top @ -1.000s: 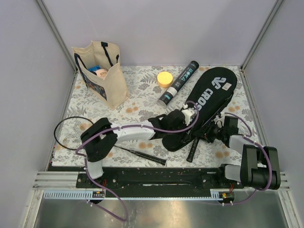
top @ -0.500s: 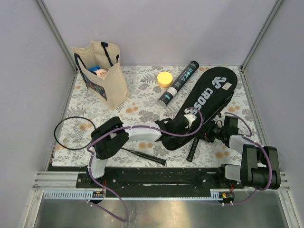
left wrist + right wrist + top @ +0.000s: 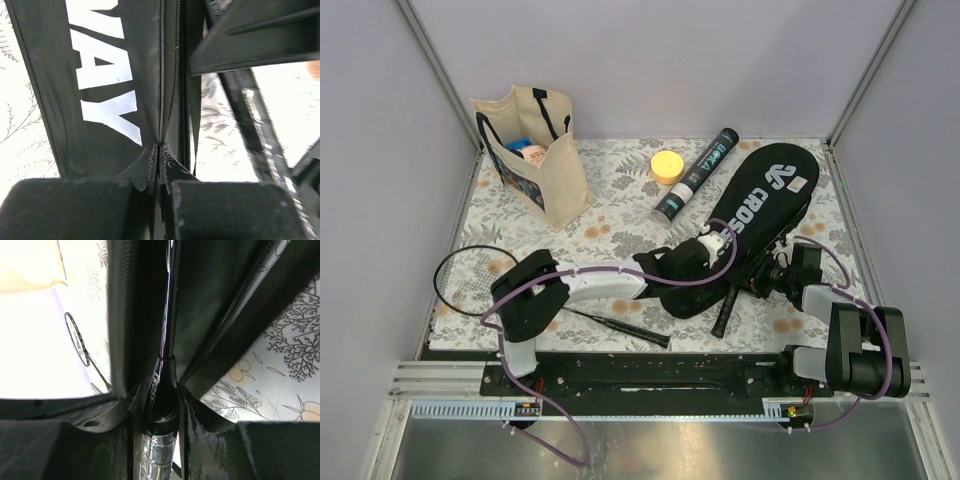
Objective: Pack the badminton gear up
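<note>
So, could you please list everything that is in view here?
Cover: one, black with white lettering, flat, right of centre.
Tube: one, black, far centre, left of the cover.
Loose racket: one, black, near left.
Held racket: one, black, shaft in the cover, handle sticking out.
Disc: one, yellow, left of the tube.
Tote: one, beige, upright, far left.
Left end effector: shut on the cover's zipper edge.
Right end effector: shut on the held racket.

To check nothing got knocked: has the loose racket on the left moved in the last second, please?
No. The racket sits at the same spot relative to the tote bag as before.
</note>
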`<state>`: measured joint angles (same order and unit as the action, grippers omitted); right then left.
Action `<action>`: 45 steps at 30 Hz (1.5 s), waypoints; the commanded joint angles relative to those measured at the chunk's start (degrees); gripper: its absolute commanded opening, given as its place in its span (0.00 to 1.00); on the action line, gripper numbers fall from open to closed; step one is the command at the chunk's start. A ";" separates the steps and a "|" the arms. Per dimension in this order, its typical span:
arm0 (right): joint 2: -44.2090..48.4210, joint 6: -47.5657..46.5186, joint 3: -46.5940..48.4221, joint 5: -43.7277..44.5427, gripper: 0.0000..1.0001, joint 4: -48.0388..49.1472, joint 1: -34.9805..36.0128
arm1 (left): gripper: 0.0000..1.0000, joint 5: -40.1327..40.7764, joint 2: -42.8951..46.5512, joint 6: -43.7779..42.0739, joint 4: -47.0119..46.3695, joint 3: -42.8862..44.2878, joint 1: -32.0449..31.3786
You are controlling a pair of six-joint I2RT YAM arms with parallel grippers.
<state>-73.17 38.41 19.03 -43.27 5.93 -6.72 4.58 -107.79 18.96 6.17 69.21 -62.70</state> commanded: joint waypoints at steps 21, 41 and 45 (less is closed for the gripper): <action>-23.23 25.64 4.71 4.85 0.01 41.84 0.83 | 0.00 -14.50 12.77 11.61 -14.51 -10.67 -1.11; -32.92 48.69 0.40 5.47 0.00 78.18 1.36 | 0.00 -7.66 11.19 20.41 -16.19 -15.33 0.03; -33.35 47.55 2.59 6.88 0.02 76.33 1.62 | 0.00 -8.09 12.77 22.08 -16.28 -15.59 0.29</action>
<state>-108.03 81.03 18.28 -47.35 72.25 -3.57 1.50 -97.76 38.50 -15.66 55.33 -61.19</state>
